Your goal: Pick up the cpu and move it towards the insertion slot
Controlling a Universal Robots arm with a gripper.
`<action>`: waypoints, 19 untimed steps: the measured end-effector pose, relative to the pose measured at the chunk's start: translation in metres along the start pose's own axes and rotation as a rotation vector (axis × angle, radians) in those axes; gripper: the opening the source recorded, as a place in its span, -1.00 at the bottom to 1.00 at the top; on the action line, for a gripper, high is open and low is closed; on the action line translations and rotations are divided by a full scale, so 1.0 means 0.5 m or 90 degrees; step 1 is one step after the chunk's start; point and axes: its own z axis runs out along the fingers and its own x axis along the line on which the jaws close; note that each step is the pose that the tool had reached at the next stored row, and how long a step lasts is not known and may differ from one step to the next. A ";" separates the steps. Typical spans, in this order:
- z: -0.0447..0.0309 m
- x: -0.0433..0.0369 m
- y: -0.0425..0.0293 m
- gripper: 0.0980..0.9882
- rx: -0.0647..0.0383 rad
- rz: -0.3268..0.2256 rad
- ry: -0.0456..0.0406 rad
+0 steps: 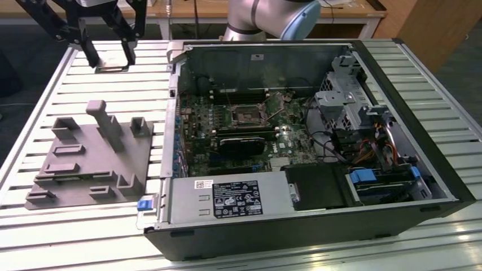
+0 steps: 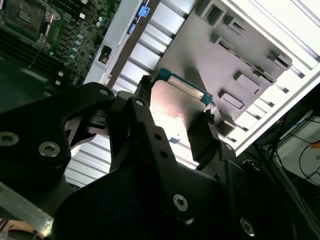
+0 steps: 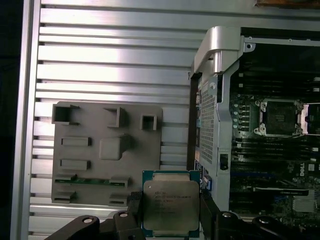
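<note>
The cpu [image 3: 171,201], a flat square chip with a silvery top and a greenish rim, is held between my gripper's [image 3: 171,212] two black fingers, lifted above the slatted table. In the second wrist view the cpu [image 2: 176,102] shows from another angle inside the gripper [image 2: 177,100]. In the exterior view the gripper [image 1: 110,59] hangs at the far left, beyond the grey fixture, and is shut on the cpu [image 1: 113,62]. The insertion slot [image 1: 249,116] is a square socket with a dark centre on the motherboard inside the open case. Both wrist views show the insertion slot [image 3: 279,117] [image 2: 25,17].
A grey plastic fixture plate [image 1: 90,152] with posts and blocks lies on the slatted aluminium table [image 1: 45,101], to the exterior view's left of the open computer case [image 1: 301,226]. The case wall [image 3: 215,50] stands between the gripper and the motherboard. Cables and drive bays fill the case's right side.
</note>
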 end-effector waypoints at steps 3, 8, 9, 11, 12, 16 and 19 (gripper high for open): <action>0.000 -0.006 0.000 0.00 0.000 0.000 0.0000; 0.000 -0.015 0.001 0.00 0.000 0.000 -0.0001; 0.000 -0.017 0.002 0.00 0.000 0.000 0.0000; 0.000 -0.019 0.002 0.00 0.000 0.000 0.0000; 0.000 -0.021 0.002 0.00 0.000 0.000 0.0000; 0.000 -0.027 0.003 0.00 0.000 0.000 0.0000; 0.000 -0.031 0.003 0.00 0.000 0.000 0.0000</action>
